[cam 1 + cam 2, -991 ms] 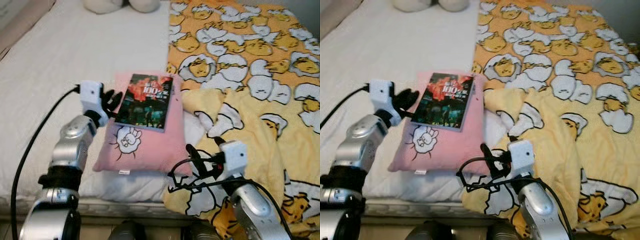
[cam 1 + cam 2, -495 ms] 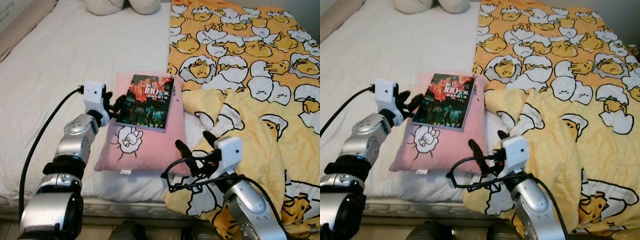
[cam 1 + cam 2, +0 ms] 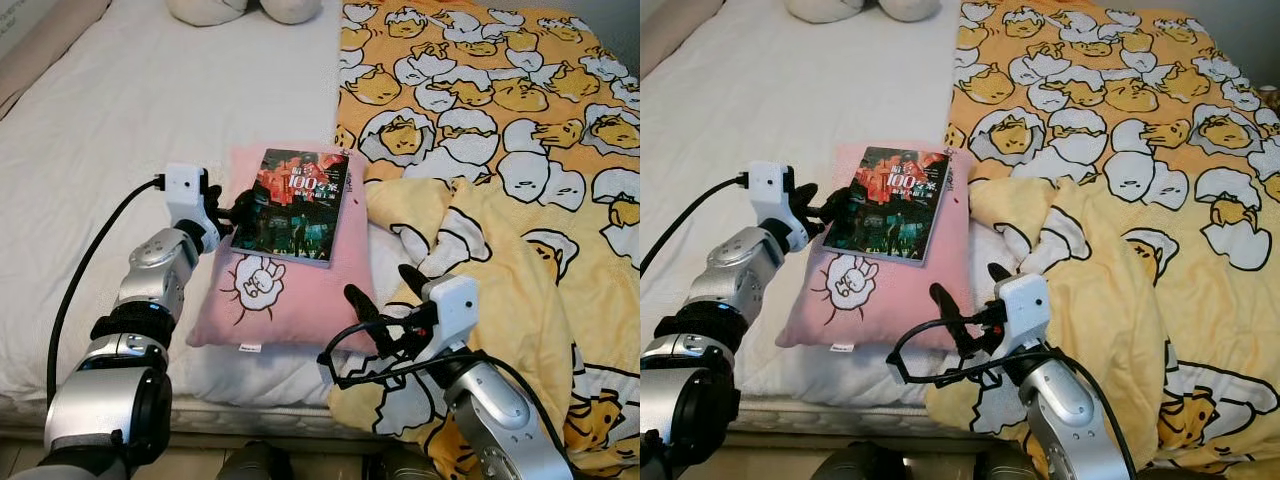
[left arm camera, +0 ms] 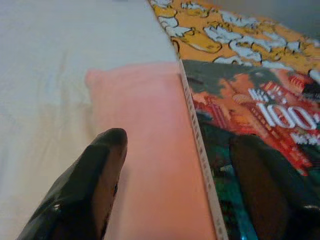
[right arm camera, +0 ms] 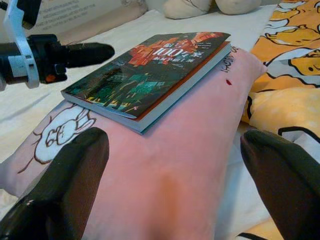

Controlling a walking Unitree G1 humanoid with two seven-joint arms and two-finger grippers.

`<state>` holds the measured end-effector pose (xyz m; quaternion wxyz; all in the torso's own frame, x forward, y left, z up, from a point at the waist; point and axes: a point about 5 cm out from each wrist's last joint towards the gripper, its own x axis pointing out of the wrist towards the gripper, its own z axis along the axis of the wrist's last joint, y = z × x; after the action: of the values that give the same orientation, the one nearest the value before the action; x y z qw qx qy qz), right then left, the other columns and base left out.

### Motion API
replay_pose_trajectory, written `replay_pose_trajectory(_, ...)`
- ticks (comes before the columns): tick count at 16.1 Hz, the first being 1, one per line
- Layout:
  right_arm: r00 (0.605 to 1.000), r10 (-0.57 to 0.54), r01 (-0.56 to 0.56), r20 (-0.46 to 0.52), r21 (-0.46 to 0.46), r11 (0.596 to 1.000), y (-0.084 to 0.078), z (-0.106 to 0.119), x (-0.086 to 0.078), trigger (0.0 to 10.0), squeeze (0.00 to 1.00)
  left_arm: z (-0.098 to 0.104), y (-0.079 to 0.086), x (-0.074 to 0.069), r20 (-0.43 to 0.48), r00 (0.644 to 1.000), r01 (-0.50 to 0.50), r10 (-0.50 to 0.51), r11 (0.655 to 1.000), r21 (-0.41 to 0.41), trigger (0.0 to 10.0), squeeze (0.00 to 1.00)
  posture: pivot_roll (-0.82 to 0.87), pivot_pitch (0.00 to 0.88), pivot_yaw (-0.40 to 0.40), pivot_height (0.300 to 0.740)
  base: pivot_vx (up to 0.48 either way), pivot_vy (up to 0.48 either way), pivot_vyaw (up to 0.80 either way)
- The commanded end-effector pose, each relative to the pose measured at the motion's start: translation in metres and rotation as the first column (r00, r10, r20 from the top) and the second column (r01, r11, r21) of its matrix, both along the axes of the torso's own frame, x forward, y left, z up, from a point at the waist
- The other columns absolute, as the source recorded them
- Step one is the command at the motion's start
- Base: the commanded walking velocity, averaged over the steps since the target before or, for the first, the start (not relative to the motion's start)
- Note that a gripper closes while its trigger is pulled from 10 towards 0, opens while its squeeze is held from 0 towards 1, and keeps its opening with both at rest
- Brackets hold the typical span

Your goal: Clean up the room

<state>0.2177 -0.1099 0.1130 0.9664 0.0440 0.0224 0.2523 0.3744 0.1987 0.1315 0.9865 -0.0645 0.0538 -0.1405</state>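
A book (image 3: 295, 205) with a dark red and green cover lies flat on a pink pillow (image 3: 290, 295) on the bed. My left gripper (image 3: 235, 208) is open at the book's left edge. In the left wrist view one finger (image 4: 90, 185) lies over the pillow and the other rests over the cover (image 4: 260, 115), so the spine runs between them. My right gripper (image 3: 383, 290) is open and low by the pillow's front right corner, pointing at the book (image 5: 150, 70) across the pillow (image 5: 175, 170).
A yellow blanket with a cartoon egg print (image 3: 500, 130) covers the bed's right half and bunches up against the pillow. White sheet (image 3: 110, 110) stretches to the left. Plush toys (image 3: 250, 8) sit at the far end. The bed's front edge runs just below the arms.
My left gripper has moved down slightly at the book's left edge, with one finger now over the cover. My right gripper has moved left and forward toward the pillow's corner.
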Motion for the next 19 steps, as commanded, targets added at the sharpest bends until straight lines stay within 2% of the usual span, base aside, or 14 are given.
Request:
replay_pose_trajectory(1,1.000,0.006,-0.006,0.001,0.007,1.000,0.000,0.003,-0.002,10.0,0.00,0.008,0.000,0.003,0.024,1.000,0.006,-0.005,0.999,-0.045,10.0,0.00,-0.17,0.124,0.037,0.736,0.000,0.000,0.00)
replay_pose_trajectory(4,1.000,0.010,-0.010,-0.006,0.004,1.000,0.002,0.002,-0.003,10.0,0.00,-0.003,-0.004,0.000,-0.016,0.999,0.030,-0.031,0.997,-0.066,10.0,0.00,-0.17,0.124,0.039,0.736,0.000,0.000,0.00)
replay_pose_trajectory(5,1.000,0.010,-0.010,-0.008,0.002,1.000,0.002,0.002,-0.003,10.0,0.00,-0.008,-0.010,-0.001,-0.034,0.997,0.067,-0.070,0.994,-0.081,10.0,0.00,-0.17,0.124,0.039,0.736,0.000,0.000,0.00)
replay_pose_trajectory(6,1.000,0.011,-0.011,-0.010,-0.001,1.000,0.002,0.001,-0.002,10.0,0.00,-0.016,-0.022,-0.005,-0.064,0.986,0.153,-0.157,0.986,-0.060,10.0,0.00,-0.17,0.118,0.036,0.736,0.000,0.000,0.00)
replay_pose_trajectory(7,1.000,0.014,-0.014,-0.009,-0.005,1.000,0.002,0.001,-0.002,10.0,0.00,-0.021,-0.026,-0.008,-0.083,0.981,0.173,-0.176,0.984,-0.042,10.0,0.00,-0.17,0.118,0.036,0.736,0.000,0.000,0.00)
replay_pose_trajectory(12,1.000,0.018,-0.018,-0.015,-0.016,1.000,0.002,-0.001,-0.001,10.0,0.00,-0.043,-0.029,-0.014,-0.195,0.972,0.123,-0.133,0.990,-0.062,10.0,0.00,-0.18,0.105,0.033,0.736,0.000,0.000,0.00)
replay_pose_trajectory(13,1.000,0.018,-0.018,-0.017,-0.018,1.000,0.002,-0.001,-0.001,10.0,0.00,-0.046,-0.029,-0.015,-0.215,0.967,0.119,-0.136,0.989,-0.090,7.8,0.00,-0.18,0.107,0.033,0.736,0.000,0.000,0.00)
replay_pose_trajectory(14,1.000,0.016,-0.017,-0.021,-0.020,1.000,0.002,-0.002,-0.001,10.0,0.00,-0.047,-0.028,-0.017,-0.215,0.967,0.108,-0.136,0.984,-0.139,0.0,0.00,-0.18,0.110,0.034,0.736,0.000,0.000,0.00)
replay_pose_trajectory(15,1.000,0.016,-0.016,-0.022,-0.020,1.000,0.002,-0.002,-0.001,10.0,0.00,-0.047,-0.028,-0.017,-0.213,0.968,0.100,-0.132,0.983,-0.154,0.0,0.00,-0.18,0.110,0.034,0.736,0.000,0.000,0.00)
replay_pose_trajectory(17,1.000,0.012,-0.012,-0.024,-0.020,1.000,0.001,-0.002,-0.001,10.0,0.00,-0.048,-0.027,-0.017,-0.211,0.968,0.107,-0.133,0.986,-0.130,0.0,0.00,-0.18,0.112,0.035,0.736,0.000,0.000,0.00)
replay_pose_trajectory(18,1.000,0.011,-0.011,-0.027,-0.020,1.000,0.002,-0.002,-0.001,10.0,0.00,-0.048,-0.027,-0.017,-0.209,0.969,0.114,-0.133,0.988,-0.102,0.0,0.00,-0.18,0.114,0.036,0.736,0.000,0.000,0.00)
replay_pose_trajectory(19,1.000,0.010,-0.010,-0.030,-0.021,1.000,0.002,-0.003,-0.001,10.0,0.00,-0.046,-0.029,-0.017,-0.190,0.967,0.167,-0.166,0.986,-0.015,0.0,0.00,-0.18,0.114,0.036,0.736,0.000,0.000,0.00)
